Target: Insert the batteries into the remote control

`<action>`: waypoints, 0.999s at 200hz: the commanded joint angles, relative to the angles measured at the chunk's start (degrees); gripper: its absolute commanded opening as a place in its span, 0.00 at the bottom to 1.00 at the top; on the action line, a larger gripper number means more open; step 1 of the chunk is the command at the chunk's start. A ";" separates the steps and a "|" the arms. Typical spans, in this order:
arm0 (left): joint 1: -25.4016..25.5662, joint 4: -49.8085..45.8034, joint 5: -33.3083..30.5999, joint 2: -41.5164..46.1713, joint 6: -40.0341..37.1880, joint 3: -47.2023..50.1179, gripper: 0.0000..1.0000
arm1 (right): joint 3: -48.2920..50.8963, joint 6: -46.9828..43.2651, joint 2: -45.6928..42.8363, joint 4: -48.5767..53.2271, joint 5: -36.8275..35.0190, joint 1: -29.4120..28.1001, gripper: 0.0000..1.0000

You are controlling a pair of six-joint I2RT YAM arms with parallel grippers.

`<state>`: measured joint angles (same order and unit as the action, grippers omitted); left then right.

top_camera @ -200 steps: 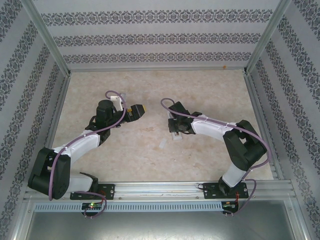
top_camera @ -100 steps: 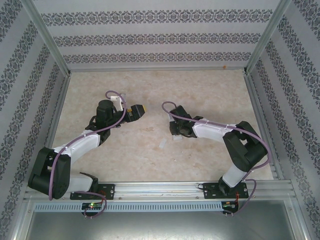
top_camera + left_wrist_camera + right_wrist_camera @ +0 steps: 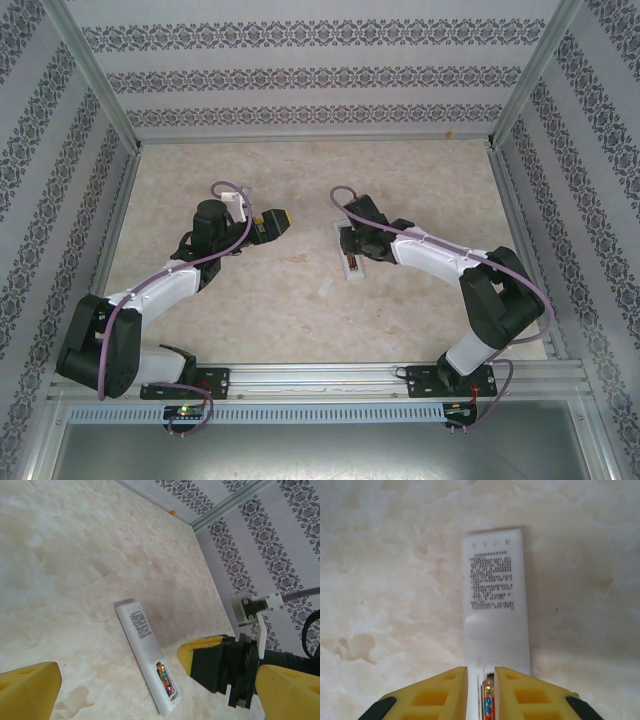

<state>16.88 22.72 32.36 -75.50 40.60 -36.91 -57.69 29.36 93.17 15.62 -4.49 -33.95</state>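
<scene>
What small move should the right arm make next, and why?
Probably press the right fingers gently down: a dark slim battery with coppery end shows in the narrow gap between them, lying uncovered in the white rectangular plastic remote, perhaps not fully seated.

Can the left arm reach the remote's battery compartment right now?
Probably not cleanly: the right gripper hangs over that end of the remote, blocking the left gripper, which is open off to one side.
</scene>
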 commanded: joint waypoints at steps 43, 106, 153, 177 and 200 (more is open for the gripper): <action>0.45 0.37 -0.65 -0.29 -0.33 -2.12 1.00 | -2.00 -0.88 5.51 1.00 2.34 0.47 0.18; 0.45 0.88 -0.51 -0.67 0.23 -2.09 1.00 | -0.52 -1.12 7.11 0.38 2.63 0.46 0.14; 0.46 0.87 -0.61 -0.65 0.17 -2.03 1.00 | 0.04 -1.05 7.04 0.54 2.97 0.38 0.13; 0.46 1.12 -0.62 -1.00 0.43 -1.94 1.00 | 0.46 -1.05 6.69 0.98 3.13 0.45 0.13; 0.48 1.26 -0.52 -1.06 0.55 -1.74 1.00 | 1.20 -0.56 6.08 1.04 3.09 0.04 0.13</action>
<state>16.88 22.74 32.36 -76.14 40.64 -37.15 -57.87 28.58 99.70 15.62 -2.07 -33.85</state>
